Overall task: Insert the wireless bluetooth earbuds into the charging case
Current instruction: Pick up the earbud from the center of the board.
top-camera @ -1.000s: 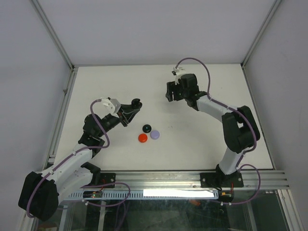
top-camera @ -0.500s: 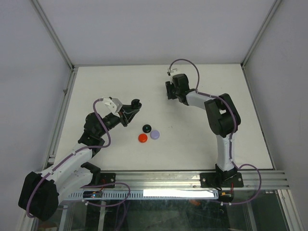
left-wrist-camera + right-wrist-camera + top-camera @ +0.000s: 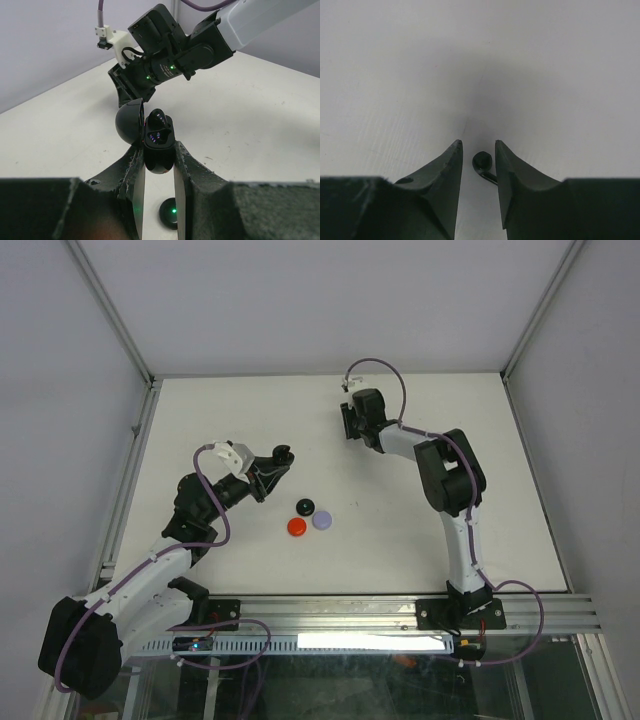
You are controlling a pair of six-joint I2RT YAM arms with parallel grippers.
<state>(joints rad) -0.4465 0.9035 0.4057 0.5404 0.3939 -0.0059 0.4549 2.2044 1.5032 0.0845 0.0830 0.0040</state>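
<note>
Tabletop (image 3: 250, 420) white, matte, black earbud (image 3: 482, 161) on it; grey walls (image 3: 300, 300) around.

The left arm reaches from the near left toward the middle. The left pincer (image 3: 275, 462) is raised off the surface (image 3: 420, 510) and clamped on the black charging case (image 3: 159, 137). The right arm stretches to the far side, elbow folded. The right pincer (image 3: 477, 144) is low over the surface, fingers narrowly parted.

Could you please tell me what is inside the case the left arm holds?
The case is open, lid swung aside. A glossy black rounded shape shows at its mouth, perhaps an earbud. The fingers cover its lower sides, so deeper parts are hidden.
</note>
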